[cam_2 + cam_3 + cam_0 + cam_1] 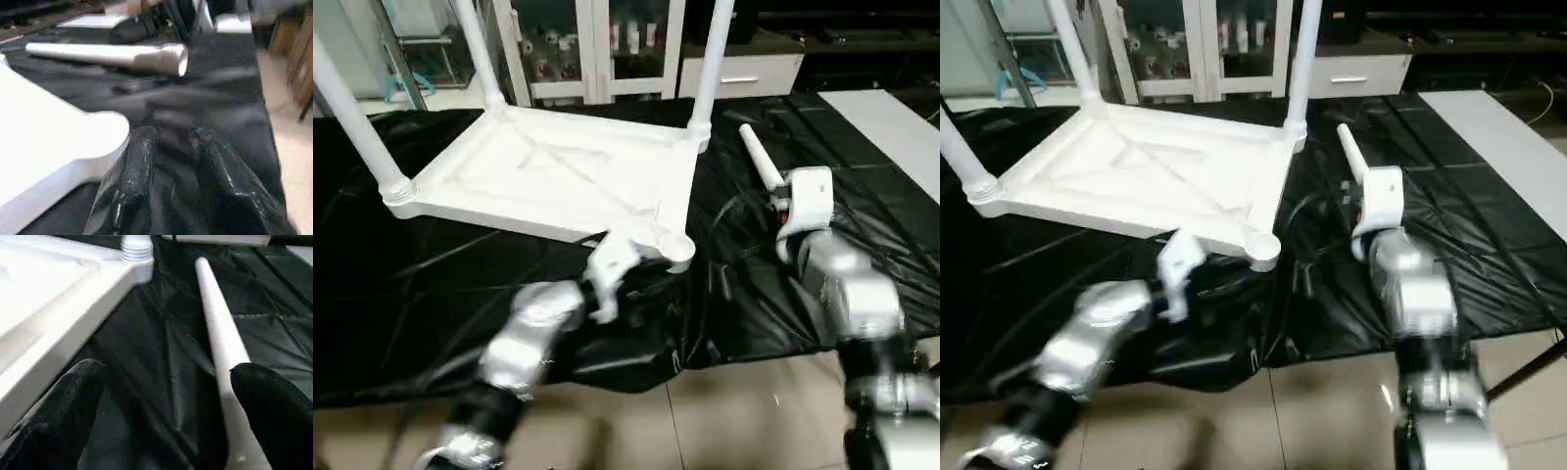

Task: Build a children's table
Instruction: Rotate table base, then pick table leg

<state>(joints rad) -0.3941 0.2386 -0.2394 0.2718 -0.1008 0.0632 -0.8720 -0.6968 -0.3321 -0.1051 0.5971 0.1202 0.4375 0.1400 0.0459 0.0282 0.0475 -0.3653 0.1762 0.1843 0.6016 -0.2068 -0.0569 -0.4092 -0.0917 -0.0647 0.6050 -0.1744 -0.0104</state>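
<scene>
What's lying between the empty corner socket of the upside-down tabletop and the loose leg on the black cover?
Nothing but bare black cover, as the left eye view shows, between the empty socket and the loose leg.

Tabletop (548, 176): white plastic, upside down on the black-covered surface, ribbed underside up.
Fitted legs (710, 59): three white tubes upright in corner sockets.
Near corner socket (675, 247): empty.
Loose leg (220, 342): lying flat beside the tabletop.

The two head views look forward and down from above, and they share the upturned tabletop (558, 176). Each wrist view looks low and close over the black cover (230, 98), and both see the loose leg (220, 338).
</scene>
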